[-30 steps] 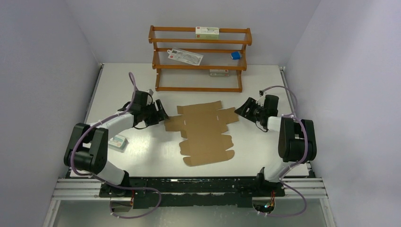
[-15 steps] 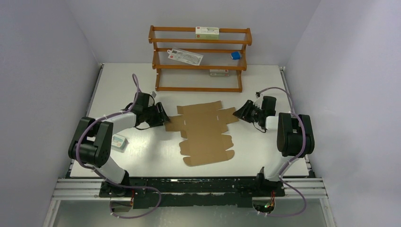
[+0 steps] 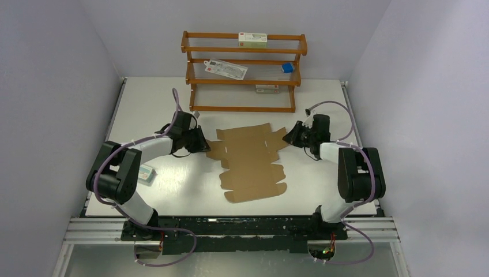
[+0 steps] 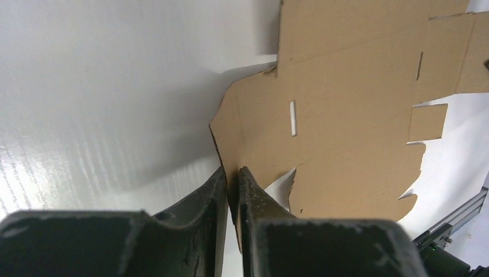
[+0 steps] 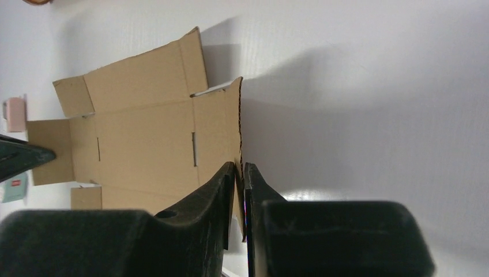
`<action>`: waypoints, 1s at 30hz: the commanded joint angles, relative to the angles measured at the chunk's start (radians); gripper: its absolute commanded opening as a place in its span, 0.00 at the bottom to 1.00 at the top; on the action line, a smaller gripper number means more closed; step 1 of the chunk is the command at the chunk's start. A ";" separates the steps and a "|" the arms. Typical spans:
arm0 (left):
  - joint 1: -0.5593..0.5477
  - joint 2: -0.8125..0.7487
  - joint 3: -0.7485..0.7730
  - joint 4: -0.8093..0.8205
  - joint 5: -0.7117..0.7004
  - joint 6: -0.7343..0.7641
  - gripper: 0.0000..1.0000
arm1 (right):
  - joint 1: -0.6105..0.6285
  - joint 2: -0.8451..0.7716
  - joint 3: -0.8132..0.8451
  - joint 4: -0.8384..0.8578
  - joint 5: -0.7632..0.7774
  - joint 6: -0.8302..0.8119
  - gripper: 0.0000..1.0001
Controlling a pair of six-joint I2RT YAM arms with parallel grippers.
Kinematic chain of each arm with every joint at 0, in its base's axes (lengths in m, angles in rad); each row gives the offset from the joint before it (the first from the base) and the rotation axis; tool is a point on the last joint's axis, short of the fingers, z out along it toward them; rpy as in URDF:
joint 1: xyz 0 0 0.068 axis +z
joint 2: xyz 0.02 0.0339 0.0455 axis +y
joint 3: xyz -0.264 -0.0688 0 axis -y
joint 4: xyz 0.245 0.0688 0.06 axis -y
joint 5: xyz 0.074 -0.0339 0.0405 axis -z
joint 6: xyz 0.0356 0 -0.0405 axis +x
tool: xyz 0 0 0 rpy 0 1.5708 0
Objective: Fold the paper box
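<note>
The paper box is a flat brown die-cut cardboard sheet lying unfolded in the middle of the white table. My left gripper is at the sheet's left flap and is shut on that flap's edge. On the opposite side my right gripper is shut on the edge of the right flap. In the left wrist view the paper box spreads away from the fingers, and in the right wrist view the paper box lies flat with both end flaps slightly raised.
A wooden three-tier rack stands at the back of the table, holding white printed cartons and a small blue item. Another small white carton lies by the left arm. Purple walls close in both sides.
Both grippers moved inward to the sheet's side flaps and closed on their edges; a second ago they stood open just outside the sheet.
</note>
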 commanded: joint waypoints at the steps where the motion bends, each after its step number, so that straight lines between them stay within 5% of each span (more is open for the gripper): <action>1: -0.051 -0.026 0.070 -0.060 -0.102 0.032 0.17 | 0.078 -0.067 0.015 -0.082 0.168 -0.075 0.16; 15: -0.245 0.017 0.292 -0.288 -0.396 0.100 0.21 | 0.373 -0.124 0.148 -0.307 0.637 -0.167 0.14; 30: -0.332 0.151 0.435 -0.401 -0.535 0.135 0.24 | 0.630 0.086 0.354 -0.548 1.163 -0.151 0.11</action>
